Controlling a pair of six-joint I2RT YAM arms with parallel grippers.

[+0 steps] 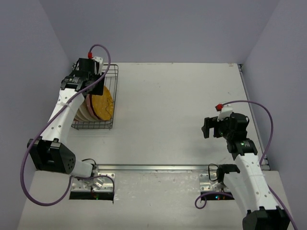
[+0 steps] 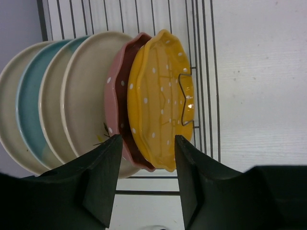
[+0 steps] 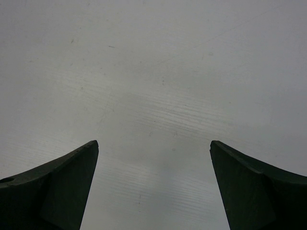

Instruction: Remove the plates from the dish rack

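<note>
Several plates stand on edge in the dark wire dish rack at the table's far left. In the left wrist view the scalloped yellow plate is nearest the rack's end. Behind it come the dark pink dotted plate, a cream plate, a blue-tinted one and more cream ones. My left gripper is over the rack, its fingers partly closed either side of the yellow and pink rims, with gaps still showing. My right gripper hangs wide open over bare table at the right.
The rack's wire end wall stands just beyond the yellow plate, with bare white table past it. Grey walls close in the table at the left, the back and the right. A metal rail runs along the near edge between the arm bases.
</note>
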